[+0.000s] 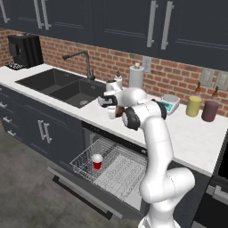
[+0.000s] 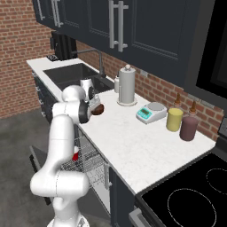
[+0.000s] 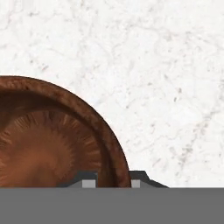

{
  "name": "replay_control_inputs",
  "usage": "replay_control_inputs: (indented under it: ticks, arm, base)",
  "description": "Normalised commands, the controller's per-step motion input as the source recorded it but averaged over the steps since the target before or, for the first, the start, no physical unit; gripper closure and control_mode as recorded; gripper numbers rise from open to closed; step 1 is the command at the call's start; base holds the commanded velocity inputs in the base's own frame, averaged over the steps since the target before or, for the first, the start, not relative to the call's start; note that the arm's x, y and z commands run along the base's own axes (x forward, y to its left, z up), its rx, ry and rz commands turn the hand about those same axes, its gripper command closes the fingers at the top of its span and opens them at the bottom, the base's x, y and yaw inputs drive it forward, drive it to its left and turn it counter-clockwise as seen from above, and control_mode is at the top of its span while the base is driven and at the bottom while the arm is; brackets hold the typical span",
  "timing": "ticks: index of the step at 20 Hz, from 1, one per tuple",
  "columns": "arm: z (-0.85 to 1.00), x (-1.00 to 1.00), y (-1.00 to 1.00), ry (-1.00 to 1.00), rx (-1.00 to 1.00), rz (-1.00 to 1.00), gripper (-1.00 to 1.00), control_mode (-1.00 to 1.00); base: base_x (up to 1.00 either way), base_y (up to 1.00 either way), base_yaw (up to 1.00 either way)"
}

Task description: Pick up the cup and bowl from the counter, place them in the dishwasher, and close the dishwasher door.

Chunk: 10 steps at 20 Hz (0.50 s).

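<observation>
Bowl (image 3: 48, 140) on counter (image 3: 153, 65)

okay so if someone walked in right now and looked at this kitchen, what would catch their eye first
The white arm bent over the counter, its gripper open astride the rim of the dark brown bowl. Below it, the dishwasher door hangs open with the rack pulled out and the red cup standing in it. At the back by the brick wall stand a yellow jar and a maroon jar.

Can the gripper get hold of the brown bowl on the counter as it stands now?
Probably yes. In the hand view the gripper has one fingertip on each side of the bowl rim, nothing but the rim between them; the bowl rests on the counter.
</observation>
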Motion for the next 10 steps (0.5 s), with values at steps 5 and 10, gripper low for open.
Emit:
replay_control_inputs:
  ticks: [5, 10]
  arm:
    - [-0.27, -0.96, 0.0, 0.05, 0.0, -0.09, 1.0, -1.0]
    - [-0.32, -1.0, 0.05, 0.01, 0.0, -0.06, 1.0, -1.0]
  base:
    - [0.0, 0.0, 0.0]
    - [0.0, 0.0, 0.0]
